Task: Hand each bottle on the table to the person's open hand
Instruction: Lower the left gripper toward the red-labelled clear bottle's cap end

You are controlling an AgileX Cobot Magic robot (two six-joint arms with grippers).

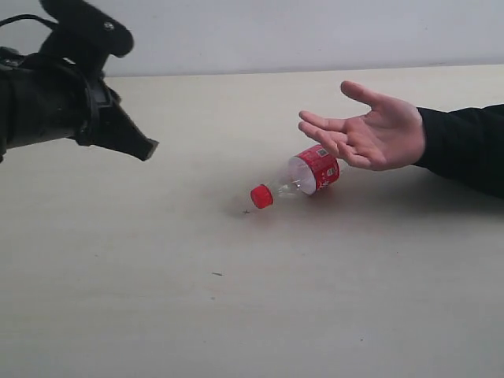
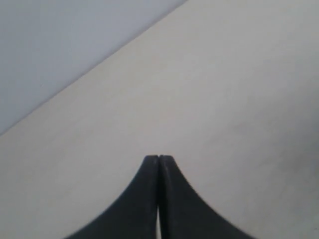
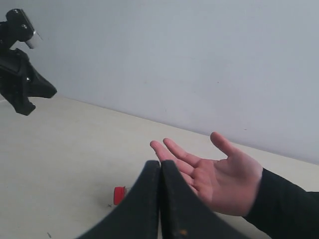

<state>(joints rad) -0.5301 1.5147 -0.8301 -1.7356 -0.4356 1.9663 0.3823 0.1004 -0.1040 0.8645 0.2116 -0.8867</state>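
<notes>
Exterior view: one bottle (image 1: 309,175), clear with a red label, lies on its side on the table (image 1: 157,299), red cap (image 1: 261,196) pointing toward the left arm. The person's open hand (image 1: 368,130) is held palm up just behind the bottle's base; whether they touch cannot be told. No other bottle shows. Left gripper (image 1: 148,148) hangs at upper left, well apart from the bottle, jaws together, carrying nothing. Right gripper is not in this view.

Left wrist view: left gripper (image 2: 158,159) has both fingers pressed flat against each other with nothing between. Only bare table (image 2: 224,99) and wall (image 2: 60,45) lie ahead; no bottle.

Right wrist view: right gripper (image 3: 160,164) is likewise closed and empty. The open hand (image 3: 222,181) is well beyond its tips. The red cap (image 3: 118,195) peeks out beside the fingers; the bottle's body is hidden behind them.

Judgement: this bottle is not yet handed over and neither gripper has hold of it, so pickup and delivery remain. The right gripper is the nearer one.
</notes>
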